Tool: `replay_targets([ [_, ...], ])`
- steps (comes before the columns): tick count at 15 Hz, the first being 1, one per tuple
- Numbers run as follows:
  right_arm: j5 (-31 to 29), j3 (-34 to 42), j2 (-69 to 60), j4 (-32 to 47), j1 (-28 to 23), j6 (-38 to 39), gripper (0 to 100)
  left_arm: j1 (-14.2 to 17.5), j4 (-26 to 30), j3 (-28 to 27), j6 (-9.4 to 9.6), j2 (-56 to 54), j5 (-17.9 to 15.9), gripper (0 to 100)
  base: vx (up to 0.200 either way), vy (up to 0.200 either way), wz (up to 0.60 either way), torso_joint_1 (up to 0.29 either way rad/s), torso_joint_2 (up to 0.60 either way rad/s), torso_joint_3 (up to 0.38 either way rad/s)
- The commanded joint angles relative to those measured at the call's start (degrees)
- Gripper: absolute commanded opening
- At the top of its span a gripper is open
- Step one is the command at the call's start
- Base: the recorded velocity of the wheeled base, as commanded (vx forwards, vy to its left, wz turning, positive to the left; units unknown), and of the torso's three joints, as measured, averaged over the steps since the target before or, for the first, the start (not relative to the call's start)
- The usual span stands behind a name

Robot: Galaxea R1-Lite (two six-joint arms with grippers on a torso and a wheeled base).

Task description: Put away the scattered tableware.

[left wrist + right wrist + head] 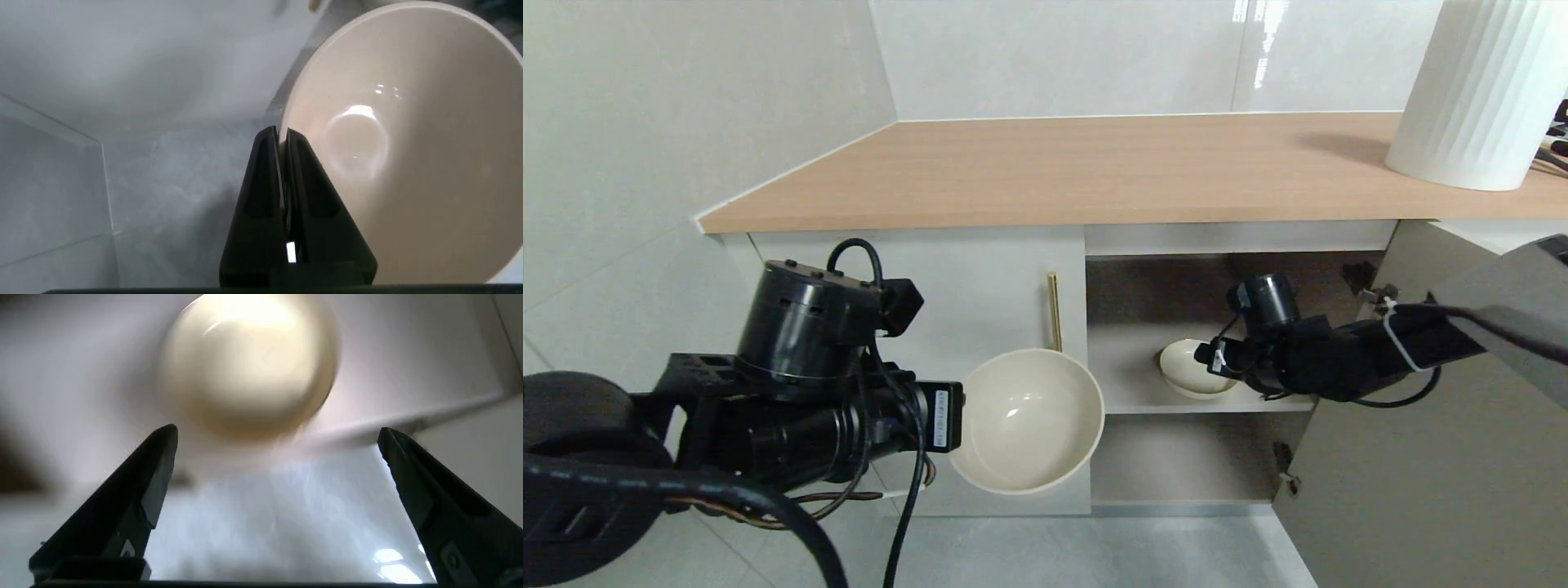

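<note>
Head view showed the left gripper (957,412) pinching the rim of a large cream bowl (1027,422), its fingers pressed together on the near edge; the bowl hung in the air with its hollow turned up and outward, in front of the closed cupboard door (980,286) and just below that door's thin gold handle (1054,310). Left wrist view gave the same grip close up; the two black fingers (265,175) of the left gripper (282,159) met on the bowl's rim, and the large cream bowl (404,139) stood over grey floor tiles (122,212).

The right gripper (1205,357) was inside the open cupboard, over the middle shelf (1127,384); a small cream bowl (1186,369) sat tilted on that shelf, just beside the fingertips. Right wrist view showed the right gripper (276,434) spread wide with nothing between its fingers; the small cream bowl (253,363) lay just beyond them, blurred, and I could not tell whether anything touched it.

The cupboard's open door (1421,490) stood to the right; above ran a wooden worktop (1094,171) with a white ribbed container (1478,90) at its right end.
</note>
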Motion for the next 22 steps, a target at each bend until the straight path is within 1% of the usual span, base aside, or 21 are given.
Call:
replay_targets([
  [1,2.13,9.17,-16.4,2.53,5.39,-4.61,100,-1.27,-0.13,-1.33,0.14,6.54,1.6,0,0.0,0.0,0.0,0.0,0.0,0.0],
  [2,2.3,10.05,-19.83,5.43,6.62,-5.84,100,-1.97,-0.13,-2.03,0.14,8.48,1.95,0,0.0,0.0,0.0,0.0,0.0,0.0],
  [3,3.0,10.14,-23.78,10.26,8.38,-6.28,100,-2.76,-0.22,-2.56,0.14,10.23,2.56,0,0.0,0.0,0.0,0.0,0.0,0.0],
  [4,3.88,10.05,-25.45,12.81,9.34,-6.28,100,-3.29,-0.22,-2.91,0.14,11.11,2.83,0,0.0,0.0,0.0,0.0,0.0,0.0],
  [5,6.61,10.14,-29.23,17.12,11.72,-6.28,100,-4.52,-0.3,-3.17,0.14,12.52,4.32,0,0.0,0.0,0.0,0.0,0.0,0.0],
  [7,9.07,10.14,-31.25,21.51,15.41,-6.36,100,-6.45,-0.3,-3.17,0.05,13.75,5.9,0,0.0,0.0,0.0,0.0,0.0,0.0],
  [8,8.89,10.14,-30.81,23.71,17.78,-6.36,100,-7.59,-0.39,-3.17,0.05,14.01,6.43,0,0.0,0.0,0.0,0.0,0.0,0.0],
  [11,9.24,10.4,-26.33,24.15,19.63,-6.28,100,-9.0,-0.74,-2.99,-0.12,13.92,6.52,0,0.0,0.0,0.0,0.0,0.0,0.0],
  [14,9.07,10.23,-20.97,23.71,22.0,-5.75,100,-9.53,-1.54,-2.73,-0.12,13.75,6.96,0,0.0,0.0,0.0,0.0,0.0,0.0],
  [17,8.98,10.14,-17.72,21.6,22.35,-4.25,100,-10.32,-1.54,-2.73,-0.12,13.05,6.96,0,0.0,0.0,0.0,0.0,0.0,0.0],
  [22,9.24,9.87,-16.57,21.07,22.35,-3.29,100,-10.85,-1.54,-2.64,-0.12,11.9,7.05,0,0.0,0.0,0.0,0.0,0.0,0.0],
])
